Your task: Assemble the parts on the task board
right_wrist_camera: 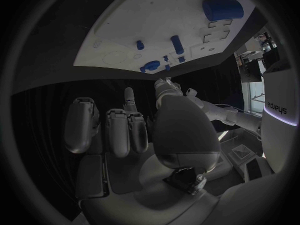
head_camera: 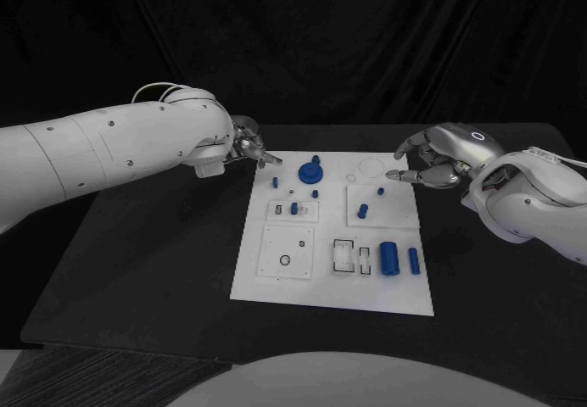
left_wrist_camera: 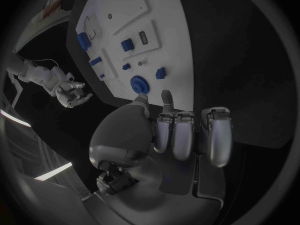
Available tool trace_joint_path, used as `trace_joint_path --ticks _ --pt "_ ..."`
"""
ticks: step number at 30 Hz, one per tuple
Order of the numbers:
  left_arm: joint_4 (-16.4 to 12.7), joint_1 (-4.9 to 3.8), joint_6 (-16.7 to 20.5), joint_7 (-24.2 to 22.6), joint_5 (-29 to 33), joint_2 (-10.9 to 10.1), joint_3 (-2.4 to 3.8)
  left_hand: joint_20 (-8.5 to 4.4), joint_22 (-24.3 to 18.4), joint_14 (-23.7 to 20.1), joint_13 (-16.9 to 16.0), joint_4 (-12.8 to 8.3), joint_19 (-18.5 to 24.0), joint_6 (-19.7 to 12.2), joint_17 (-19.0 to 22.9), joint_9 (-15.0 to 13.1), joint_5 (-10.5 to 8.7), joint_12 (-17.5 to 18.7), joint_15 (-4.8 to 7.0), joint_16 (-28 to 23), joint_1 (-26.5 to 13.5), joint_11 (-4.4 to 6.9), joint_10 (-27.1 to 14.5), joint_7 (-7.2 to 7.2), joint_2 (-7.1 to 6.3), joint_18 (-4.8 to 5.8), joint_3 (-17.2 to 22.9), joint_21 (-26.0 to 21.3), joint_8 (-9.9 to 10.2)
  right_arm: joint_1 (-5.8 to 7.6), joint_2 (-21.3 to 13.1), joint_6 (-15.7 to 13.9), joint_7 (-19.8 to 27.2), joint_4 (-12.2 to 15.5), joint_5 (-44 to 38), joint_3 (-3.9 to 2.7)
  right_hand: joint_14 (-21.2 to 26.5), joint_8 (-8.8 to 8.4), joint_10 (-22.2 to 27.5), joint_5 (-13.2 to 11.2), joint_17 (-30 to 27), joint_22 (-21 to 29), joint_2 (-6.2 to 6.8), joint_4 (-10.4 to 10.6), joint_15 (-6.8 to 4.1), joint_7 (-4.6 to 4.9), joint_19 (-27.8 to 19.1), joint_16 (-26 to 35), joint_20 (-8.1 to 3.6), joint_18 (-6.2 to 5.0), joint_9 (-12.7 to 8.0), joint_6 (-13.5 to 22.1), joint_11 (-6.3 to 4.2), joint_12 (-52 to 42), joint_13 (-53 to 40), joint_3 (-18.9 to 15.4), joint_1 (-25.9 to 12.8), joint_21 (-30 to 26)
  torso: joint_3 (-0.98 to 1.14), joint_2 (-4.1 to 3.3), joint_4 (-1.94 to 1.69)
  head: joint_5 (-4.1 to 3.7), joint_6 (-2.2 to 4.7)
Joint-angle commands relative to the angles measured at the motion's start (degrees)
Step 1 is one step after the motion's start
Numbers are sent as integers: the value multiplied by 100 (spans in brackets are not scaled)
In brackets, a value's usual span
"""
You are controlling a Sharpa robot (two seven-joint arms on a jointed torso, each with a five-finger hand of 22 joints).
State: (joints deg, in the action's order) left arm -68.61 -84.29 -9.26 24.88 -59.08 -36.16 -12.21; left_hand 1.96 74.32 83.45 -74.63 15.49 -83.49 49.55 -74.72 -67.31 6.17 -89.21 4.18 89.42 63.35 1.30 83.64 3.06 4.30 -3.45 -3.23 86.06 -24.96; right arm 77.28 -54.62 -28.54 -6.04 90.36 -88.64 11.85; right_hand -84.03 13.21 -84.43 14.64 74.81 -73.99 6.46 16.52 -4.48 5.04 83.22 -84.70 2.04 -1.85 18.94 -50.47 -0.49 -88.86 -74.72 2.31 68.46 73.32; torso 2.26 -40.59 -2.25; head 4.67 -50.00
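The white task board (head_camera: pixel 330 284) lies in the middle of the black table. A blue disc with a knob (head_camera: pixel 310 173) stands near its far edge, with small blue pegs (head_camera: pixel 276 181) around it. A large blue cylinder (head_camera: pixel 389 258) and a thinner one (head_camera: pixel 414 261) lie at the board's near right. My left hand (head_camera: pixel 248 148) hovers off the board's far left corner, fingers apart, holding nothing; its wrist view has the disc (left_wrist_camera: pixel 139 83) just beyond the fingertips (left_wrist_camera: pixel 166 98). My right hand (head_camera: pixel 431 161) hangs off the far right corner, fingers loosely spread and empty.
Bare black tabletop (head_camera: pixel 159 254) surrounds the board on all sides. Several recessed slots (head_camera: pixel 352 256) sit in the board's near half. The right wrist view shows the board (right_wrist_camera: pixel 150 25) and the large cylinder (right_wrist_camera: pixel 222 8) ahead of my right hand (right_wrist_camera: pixel 125 130).
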Motion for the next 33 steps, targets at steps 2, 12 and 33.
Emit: trace_joint_path --ticks 2,12,33 --pt "65 27 -266 -219 -184 38 5 41 1293 655 -1537 76 -356 34 -1528 102 -56 -79 -11 58 -102 -14 636 -17 15 219 -279 0 78 -10 -2 -65 1 11 -10 -4 -418 93 -557 109 646 -1100 -147 4 47 3 8 69 27 -192 -52 -7 19 -114 -1528 144 15 -70 -6 -15 2 -2 0" --pt "208 112 -296 -453 -202 117 5 142 826 655 -1537 59 245 46 -1528 379 -79 -79 -125 58 -173 -123 636 84 75 9 -424 -779 442 -10 31 -32 1 -18 -10 -4 -415 91 -557 135 632 -1098 -153 4 48 4 6 79 28 -193 -57 -5 19 -114 -1528 144 16 -78 -7 -14 10 6 0" --pt "230 140 -346 -517 -204 144 6 227 22 552 -1537 25 1015 329 -1408 611 -42 -79 -187 -88 -137 -175 636 123 225 -287 -729 -2354 902 -11 62 -16 5 -58 3 -4 -414 90 -557 154 625 -1098 -160 5 47 4 6 83 29 -194 -60 -3 18 -114 -1528 144 14 -80 -12 -11 3 23 0"
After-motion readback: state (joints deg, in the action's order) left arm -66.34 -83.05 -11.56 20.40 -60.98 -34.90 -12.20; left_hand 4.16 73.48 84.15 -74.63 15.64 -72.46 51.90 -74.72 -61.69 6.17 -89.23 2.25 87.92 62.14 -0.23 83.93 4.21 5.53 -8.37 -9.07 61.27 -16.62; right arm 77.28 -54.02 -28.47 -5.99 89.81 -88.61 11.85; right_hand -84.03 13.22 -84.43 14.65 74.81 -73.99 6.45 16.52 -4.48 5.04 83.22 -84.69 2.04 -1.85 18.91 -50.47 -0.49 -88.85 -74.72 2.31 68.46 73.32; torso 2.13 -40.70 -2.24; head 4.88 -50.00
